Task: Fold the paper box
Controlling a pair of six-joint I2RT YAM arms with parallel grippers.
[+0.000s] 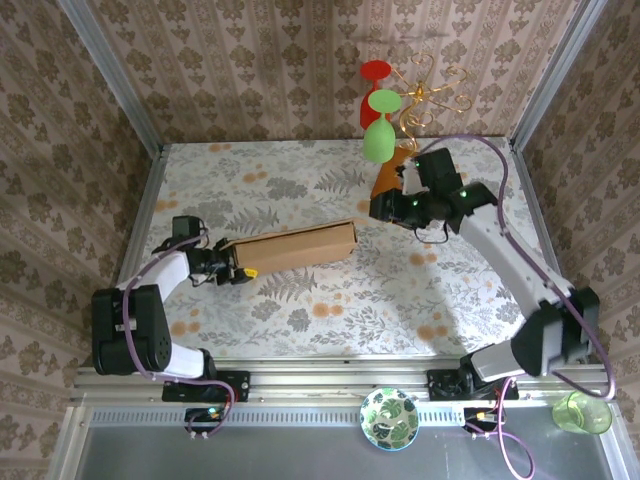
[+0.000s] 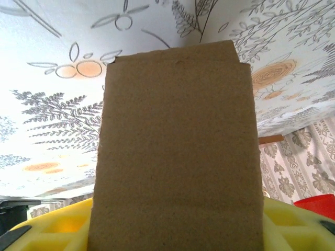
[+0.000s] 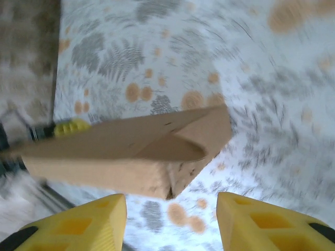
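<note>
**Table check: box partly folded, gripped at one end**

Flower-patterned cloth covers the table [image 1: 300, 310], and patterned wallpaper closes it in on three sides. The paper box [image 1: 295, 247] lies left of the table's middle. It is folded into a long brown block, still open at its right end, with its length running left to right.

My left tool [image 1: 237, 268] sits low at the box's left end and is clamped on it. In the left wrist view the cardboard runs between the yellow fingers [image 2: 47, 230] and blocks most of the cloth beyond.

My right tool [image 1: 385, 207] is up off the cloth, right of the box's right end and apart from it. Its yellow fingers [image 3: 89, 225] stand well spread with nothing between them. That view is blurred, but the box's right end shows below it, untouched.

An orange-brown packet [image 1: 383, 180] lies just beyond the right tool. I cannot tell whether the two touch. A gold rack [image 1: 420, 95] with red and green glasses stands at the far edge.
</note>
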